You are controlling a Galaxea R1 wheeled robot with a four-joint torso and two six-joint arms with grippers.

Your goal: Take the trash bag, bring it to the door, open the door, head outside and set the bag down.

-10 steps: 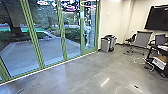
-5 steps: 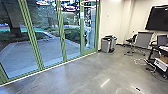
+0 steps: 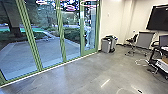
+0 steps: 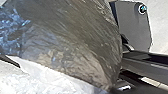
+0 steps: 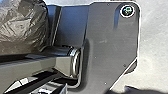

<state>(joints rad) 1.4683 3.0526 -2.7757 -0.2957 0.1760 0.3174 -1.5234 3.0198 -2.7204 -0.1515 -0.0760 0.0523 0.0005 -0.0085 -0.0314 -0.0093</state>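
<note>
Slightly nearer green-framed door (image 3: 82,42) than before; trash bag (image 4: 82,37) bulging, wrinkled.

I can see bins (image 3: 106,46) by the pale wall (image 3: 113,21). Right of them stand a dark chair (image 3: 131,40) and a grey panel (image 3: 145,40), with a dark screen (image 3: 161,18) farther right. A white cable (image 3: 138,63) lies on the floor (image 3: 82,75). Outside, at left, is a tree trunk (image 3: 13,21).

Doors (image 3: 62,47) on left, bins (image 3: 106,46) near wall (image 3: 108,25), screen (image 3: 160,18) on right
</note>
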